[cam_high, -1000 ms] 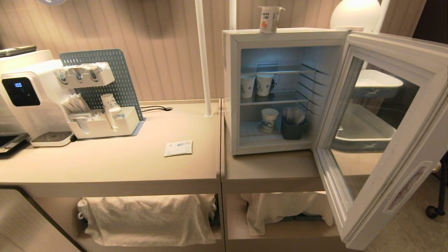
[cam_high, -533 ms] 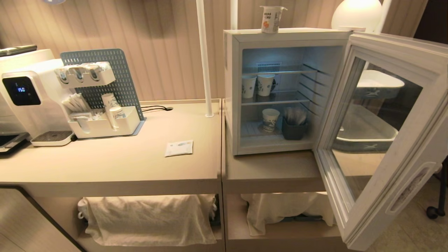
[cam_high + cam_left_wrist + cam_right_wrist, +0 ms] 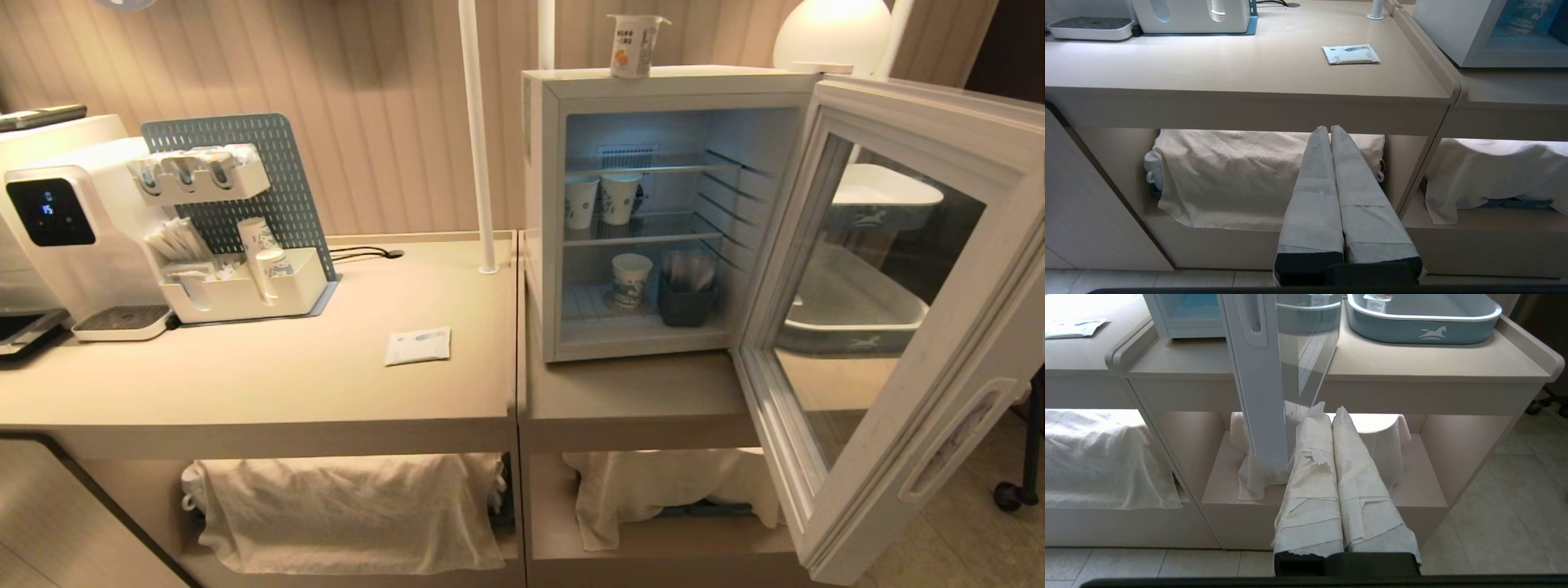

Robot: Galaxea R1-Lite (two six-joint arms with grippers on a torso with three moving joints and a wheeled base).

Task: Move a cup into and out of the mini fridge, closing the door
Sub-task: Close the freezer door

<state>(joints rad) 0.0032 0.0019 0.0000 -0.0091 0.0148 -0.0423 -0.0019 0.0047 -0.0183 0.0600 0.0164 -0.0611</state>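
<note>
Left claw (image 3: 1330, 130) pressed shut, empty, low before the bench (image 3: 269, 384) front. Right claw (image 3: 1329, 412) likewise shut, empty, just beside the open door (image 3: 914, 269) edge. Cup (image 3: 634, 45) upright atop the mini fridge (image 3: 543, 212), well above and ahead of both; right arm judged nearer.

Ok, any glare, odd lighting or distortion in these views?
Head view: the mini fridge interior glows cool blue in a warm-lit room, and the door looks stretched toward the frame edge. Right wrist view: the door glass mirrors the blue tray.
</note>
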